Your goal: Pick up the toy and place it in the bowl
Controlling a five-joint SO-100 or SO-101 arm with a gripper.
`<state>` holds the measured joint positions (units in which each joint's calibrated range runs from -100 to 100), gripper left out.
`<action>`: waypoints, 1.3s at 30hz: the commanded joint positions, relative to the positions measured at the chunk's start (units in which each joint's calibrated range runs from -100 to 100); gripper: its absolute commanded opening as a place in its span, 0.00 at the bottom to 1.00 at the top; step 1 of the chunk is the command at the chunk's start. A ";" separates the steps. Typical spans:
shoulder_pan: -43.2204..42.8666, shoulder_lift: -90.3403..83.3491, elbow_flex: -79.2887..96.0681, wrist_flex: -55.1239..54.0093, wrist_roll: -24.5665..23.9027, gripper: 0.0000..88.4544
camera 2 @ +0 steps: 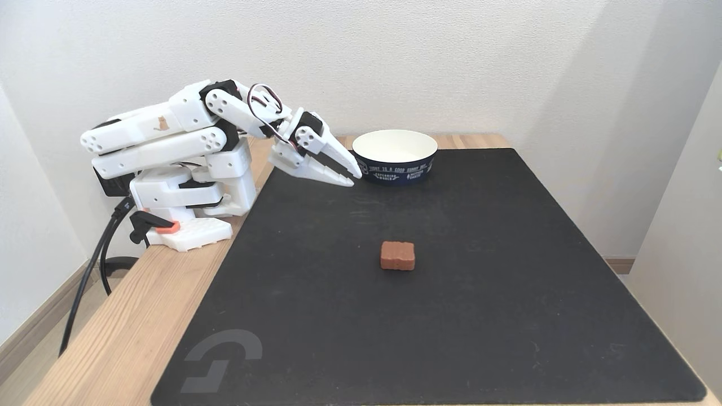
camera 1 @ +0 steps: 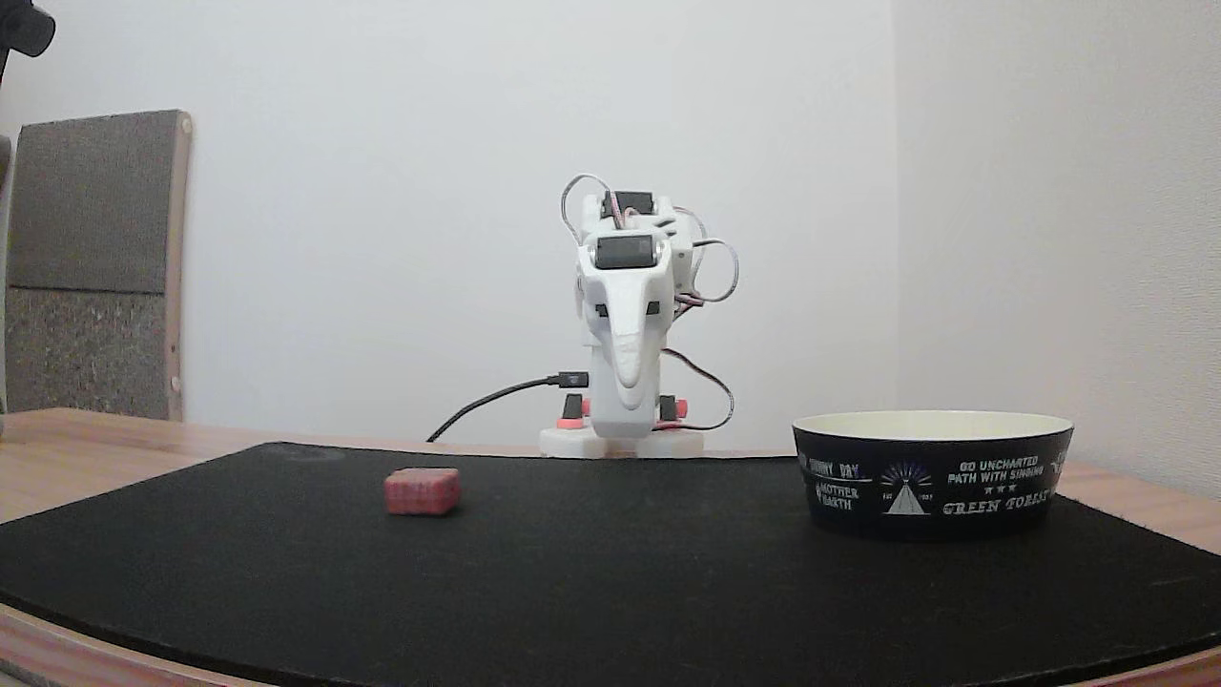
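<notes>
The arm (camera 2: 169,141) is built of glossy white plastic shells with rounded ends, and black motor blocks sit between the segments, with rows of small dark screw holes at the joints and a tiny tan figure printed on the upper segment. Thin looping wires (camera 2: 265,107), white and reddish, run between the joints, and a thick black cable (camera 2: 90,265) plugs in at the white base (camera 2: 192,234), which carries orange-red clamps. The gripper (camera 2: 352,176) is white too, its two fingers tapering to narrow points like a beak.
</notes>
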<state>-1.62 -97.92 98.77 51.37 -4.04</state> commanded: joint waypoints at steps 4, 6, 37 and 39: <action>-1.01 -1.50 0.69 2.06 0.18 0.02; -1.01 -1.50 0.69 2.06 0.18 0.02; -1.10 -1.50 0.69 2.06 0.18 0.03; -1.10 -1.50 0.69 2.23 0.18 0.10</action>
<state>-2.79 -98.83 98.77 53.23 -4.04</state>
